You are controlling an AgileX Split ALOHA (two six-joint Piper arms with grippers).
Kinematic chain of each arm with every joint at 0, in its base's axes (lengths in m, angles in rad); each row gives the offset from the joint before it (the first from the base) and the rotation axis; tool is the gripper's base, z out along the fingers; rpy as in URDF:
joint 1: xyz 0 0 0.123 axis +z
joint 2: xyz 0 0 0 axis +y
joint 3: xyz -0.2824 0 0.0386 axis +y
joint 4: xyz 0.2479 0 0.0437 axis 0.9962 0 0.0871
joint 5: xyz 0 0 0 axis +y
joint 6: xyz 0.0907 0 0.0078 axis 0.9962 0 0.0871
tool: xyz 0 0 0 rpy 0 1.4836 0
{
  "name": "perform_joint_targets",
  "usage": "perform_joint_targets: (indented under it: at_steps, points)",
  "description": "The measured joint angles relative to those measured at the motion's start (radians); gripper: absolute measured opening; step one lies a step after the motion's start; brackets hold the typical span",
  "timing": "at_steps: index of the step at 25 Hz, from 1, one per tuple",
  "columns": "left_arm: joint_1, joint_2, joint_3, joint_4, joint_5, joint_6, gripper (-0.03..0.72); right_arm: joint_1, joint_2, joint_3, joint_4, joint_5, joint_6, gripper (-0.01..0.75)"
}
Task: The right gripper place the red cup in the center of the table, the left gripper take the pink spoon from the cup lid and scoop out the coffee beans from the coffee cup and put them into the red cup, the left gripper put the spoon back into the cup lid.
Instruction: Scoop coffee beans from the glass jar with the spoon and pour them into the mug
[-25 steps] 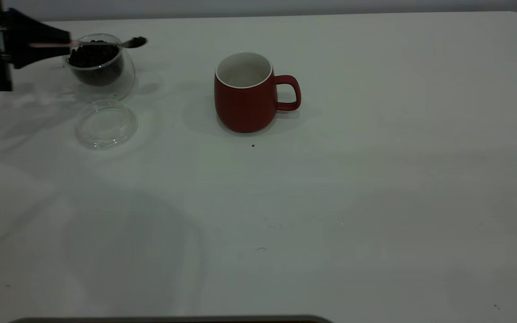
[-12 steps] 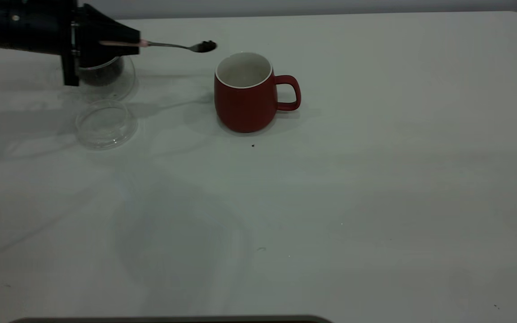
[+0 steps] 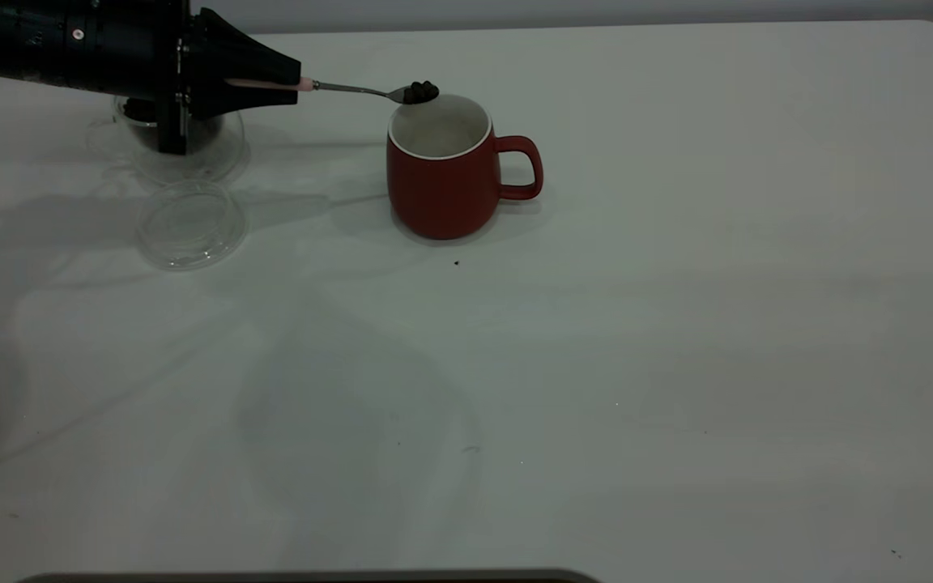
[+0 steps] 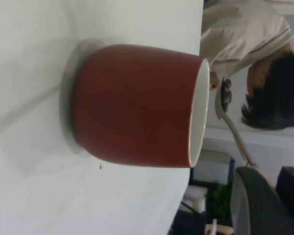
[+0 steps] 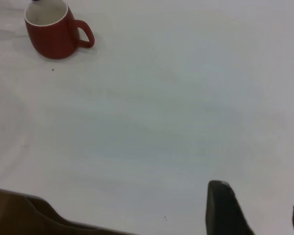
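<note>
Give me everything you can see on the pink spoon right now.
The pink spoon has a pale pink handle, a thin shiny metal neck and a metal bowl. It is held roughly level in the air, its handle clamped in the left gripper. The bowl carries a few dark coffee beans and sits at the rim of the red cup, on the side away from the cup's handle. Whether it touches the rim is unclear.
</note>
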Motion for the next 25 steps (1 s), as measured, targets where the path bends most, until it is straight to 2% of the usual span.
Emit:
perform_joint_targets:
  at_steps: [4,9,13,18,25]
  points:
    - [-0.018,0.000,0.000,-0.004,0.000,0.122,0.113,0.000,0.000,0.000,0.000,0.000,0.000,0.371]
    - [-0.052,0.000,0.000,-0.004,-0.005,0.378,0.113,0.000,0.000,0.000,0.000,0.000,0.000,0.371]
    - [-0.061,0.000,0.000,-0.004,-0.062,0.536,0.113,0.000,0.000,0.000,0.000,0.000,0.000,0.371]
    - [-0.060,0.000,0.000,-0.010,-0.112,0.659,0.113,0.000,0.000,0.000,0.000,0.000,0.000,0.371]
    - [-0.057,0.000,0.000,-0.011,-0.063,0.707,0.113,0.000,0.000,0.000,0.000,0.000,0.000,0.371]
